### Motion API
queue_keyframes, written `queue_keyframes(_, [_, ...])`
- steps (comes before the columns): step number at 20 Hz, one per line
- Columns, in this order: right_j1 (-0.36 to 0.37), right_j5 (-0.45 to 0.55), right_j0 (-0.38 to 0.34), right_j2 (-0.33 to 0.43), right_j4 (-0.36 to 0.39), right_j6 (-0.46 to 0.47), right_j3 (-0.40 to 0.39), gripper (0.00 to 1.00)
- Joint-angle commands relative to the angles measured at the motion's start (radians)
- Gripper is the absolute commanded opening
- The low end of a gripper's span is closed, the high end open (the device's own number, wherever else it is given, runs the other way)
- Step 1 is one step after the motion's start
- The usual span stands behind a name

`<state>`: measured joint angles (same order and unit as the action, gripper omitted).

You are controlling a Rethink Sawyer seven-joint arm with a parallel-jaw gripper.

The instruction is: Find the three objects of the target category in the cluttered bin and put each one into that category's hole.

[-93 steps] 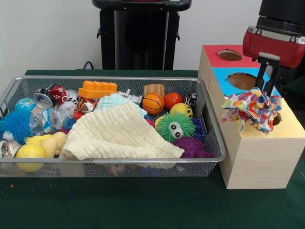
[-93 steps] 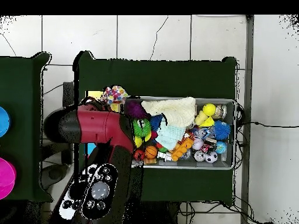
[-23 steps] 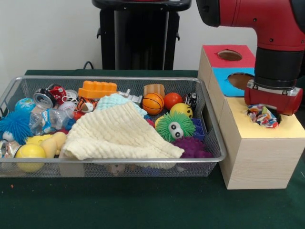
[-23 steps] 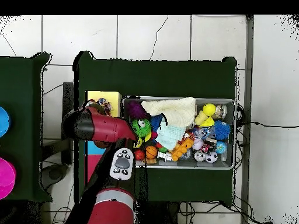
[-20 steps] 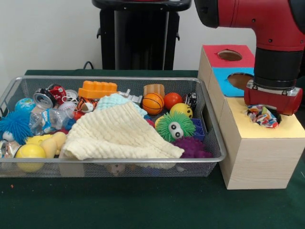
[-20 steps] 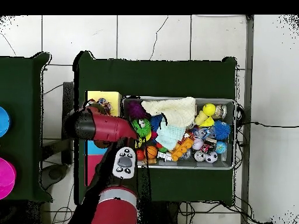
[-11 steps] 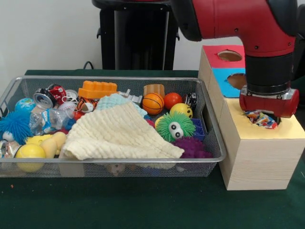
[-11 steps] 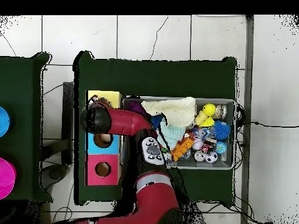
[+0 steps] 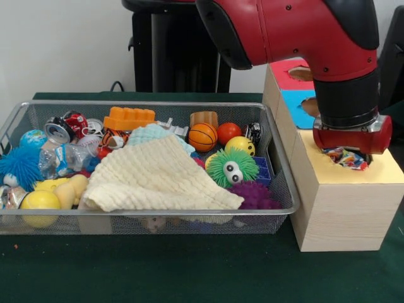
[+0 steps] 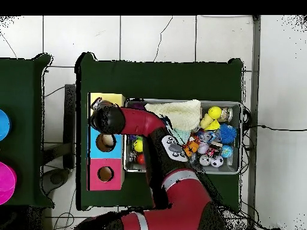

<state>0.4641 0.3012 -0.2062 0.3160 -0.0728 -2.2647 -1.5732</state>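
The silver wire-mesh bin (image 9: 151,218) lies on the green table and is full of toys; it also shows in the overhead view (image 10: 241,139). The largest wooden box's yellow top (image 9: 328,172) is right of it. My gripper (image 9: 349,150) hangs at a slight tilt over the box's hole, which is mostly covered. A white wad with coloured patches (image 9: 348,158) sits at the hole, right under the gripper. The red wrist hides whether the gripper holds it. In the overhead view the arm's end (image 10: 108,120) covers the yellow top. No other printed wad shows in the bin.
The blue-topped box (image 9: 302,115) and red-topped box (image 9: 285,72) stand behind the yellow one. In the bin, a cream knitted cloth (image 9: 158,177) covers the middle, beside a green furry ball (image 9: 232,167), a purple spiky ball (image 9: 252,193) and an orange brick (image 9: 129,118).
The arm has swung: its upper links now cross over the bin's near end. The wrist shifted slightly left, still over the yellow box. The wad stays at the hole.
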Motion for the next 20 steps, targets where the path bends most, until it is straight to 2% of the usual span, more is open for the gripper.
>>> queue_keyframes(1, [-0.191, -0.005, 0.058, -0.035, 0.105, 0.009, -0.028, 0.0])
queue_keyframes(3, [-0.163, -0.015, 0.132, -0.127, 0.103, -0.053, -0.012, 0.0])
queue_keyframes(7, [-0.145, -0.03, 0.344, -0.4, 0.111, -0.159, 0.067, 0.0])
queue_keyframes(10, [-0.158, -0.034, 0.423, -0.508, 0.081, -0.186, 0.094, 0.0])
queue_keyframes(14, [-0.161, -0.011, 0.447, -0.547, 0.028, -0.185, 0.104, 0.0])
queue_keyframes(20, [-0.136, 0.059, 0.447, -0.583, -0.004, -0.152, 0.13, 0.0])
